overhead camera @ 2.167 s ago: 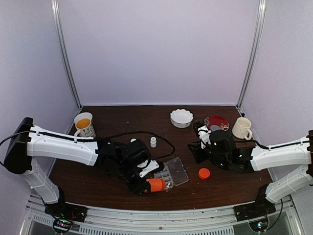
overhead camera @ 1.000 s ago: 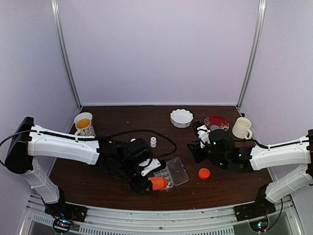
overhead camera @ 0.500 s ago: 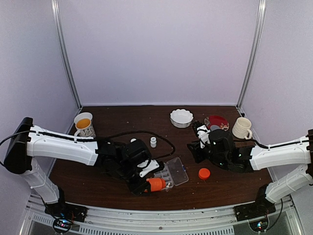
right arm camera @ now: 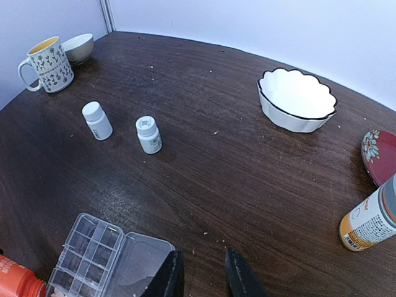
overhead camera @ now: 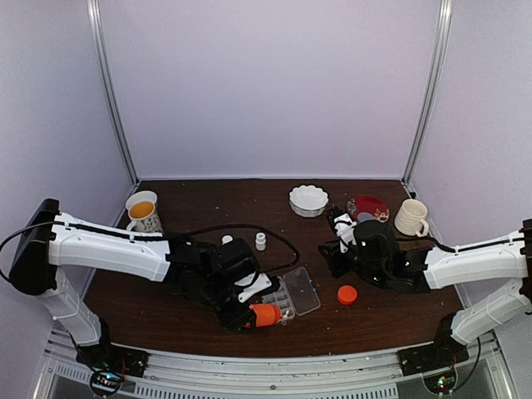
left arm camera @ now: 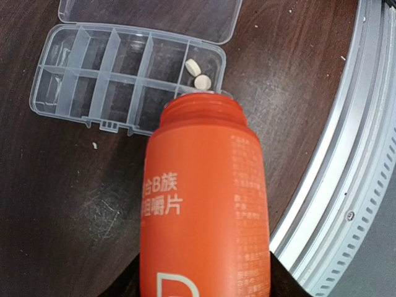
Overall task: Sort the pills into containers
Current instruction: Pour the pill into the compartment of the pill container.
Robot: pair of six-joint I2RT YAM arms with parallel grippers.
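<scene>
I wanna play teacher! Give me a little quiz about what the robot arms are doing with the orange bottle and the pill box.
1. True or false: the orange bottle has its cap on.
2. How many pills lie in the corner cell of the organiser box, by the bottle's mouth? A) none B) two C) five
3. Which gripper holds the bottle?
Key: 1 false, the orange cap lies on the table. 2 B. 3 the left gripper.
</scene>
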